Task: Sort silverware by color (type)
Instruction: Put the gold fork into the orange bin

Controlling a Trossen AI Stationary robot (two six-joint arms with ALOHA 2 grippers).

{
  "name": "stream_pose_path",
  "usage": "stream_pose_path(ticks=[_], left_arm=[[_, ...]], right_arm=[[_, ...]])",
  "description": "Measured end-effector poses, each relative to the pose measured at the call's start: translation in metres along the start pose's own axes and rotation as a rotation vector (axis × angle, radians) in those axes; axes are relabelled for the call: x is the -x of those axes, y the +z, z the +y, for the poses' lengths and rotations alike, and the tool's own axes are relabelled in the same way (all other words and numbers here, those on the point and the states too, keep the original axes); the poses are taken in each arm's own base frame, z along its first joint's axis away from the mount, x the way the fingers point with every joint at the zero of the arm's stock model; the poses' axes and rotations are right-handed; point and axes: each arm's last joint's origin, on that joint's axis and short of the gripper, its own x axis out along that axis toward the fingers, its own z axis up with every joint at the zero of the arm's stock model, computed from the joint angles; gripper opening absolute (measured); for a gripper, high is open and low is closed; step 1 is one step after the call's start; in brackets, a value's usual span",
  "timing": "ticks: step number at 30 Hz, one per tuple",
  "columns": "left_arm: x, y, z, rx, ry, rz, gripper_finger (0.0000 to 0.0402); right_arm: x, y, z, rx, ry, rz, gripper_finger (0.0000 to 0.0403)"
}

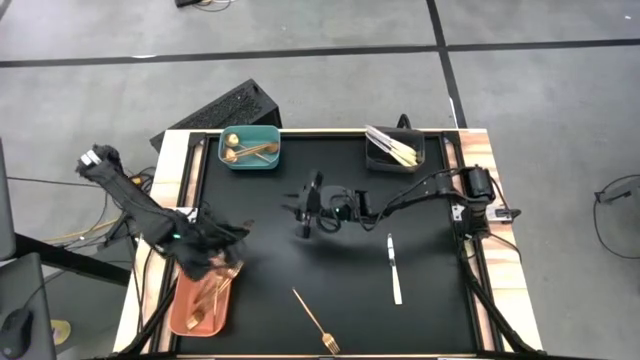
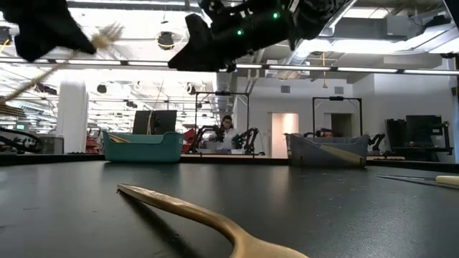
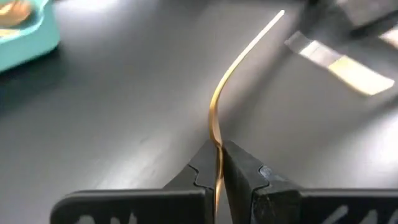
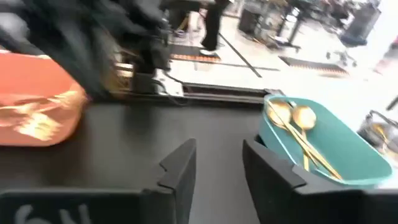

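Observation:
My left gripper (image 1: 220, 262) is at the table's near left, above the salmon bin (image 1: 190, 318), shut on a slim gold utensil (image 3: 239, 53). In the low view this utensil (image 2: 86, 50) shows blurred, high above the table. My right gripper (image 1: 306, 218) hovers over the table's middle, open, with nothing between its fingers (image 4: 180, 171). A gold fork (image 1: 316, 320) lies flat on the mat near the front edge. A white knife (image 1: 394, 268) lies flat at the right. Gold forks (image 1: 208, 298) lie in the salmon bin. My left gripper pinches the gold utensil's thin stem (image 3: 216, 134) between its two fingers (image 3: 244, 167), edge-on. The long free part curves away beyond the fingertips, roughly along the fingers. The utensil is lifted clear of the table.
A teal bin (image 1: 268, 158) with gold spoons stands at the far left of the mat. A dark bin (image 1: 412, 160) with white knives stands at the far right. The black mat between the bins and the front edge is bare around the right gripper.

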Motion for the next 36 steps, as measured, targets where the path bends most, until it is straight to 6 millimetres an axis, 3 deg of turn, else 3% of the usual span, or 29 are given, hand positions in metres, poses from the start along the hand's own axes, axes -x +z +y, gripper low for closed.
stream_pose_path(ticks=[4,8,11,15,19,26,36], left_arm=[[0.027,0.011,0.011,-0.014,-0.094,-0.185,0.0001],[0.039,0.021,0.022,-0.052,-0.105,-0.313,0.0000],[0.044,0.025,0.027,-0.020,-0.155,-0.260,0.0000],[0.046,0.020,0.026,0.056,-0.267,-0.038,0.0000],[0.045,0.008,0.018,0.128,-0.287,0.078,0.0000],[0.045,-0.026,0.007,0.215,-0.202,0.131,0.0000],[0.050,-0.073,0.005,0.179,-0.099,0.166,0.0004]], right_arm=[[-0.004,-0.005,-0.015,-0.065,-0.003,0.028,0.0175],[-0.006,-0.013,-0.021,-0.091,0.007,0.105,0.0173],[-0.005,-0.018,-0.021,-0.080,0.011,0.154,0.0168],[-0.005,-0.023,-0.022,-0.081,0.011,0.198,0.0163],[-0.004,-0.024,-0.022,-0.104,0.008,0.210,0.0162],[-0.004,-0.024,-0.021,-0.124,0.009,0.212,0.0162],[-0.002,-0.023,-0.013,-0.115,0.032,0.212,0.0167]])
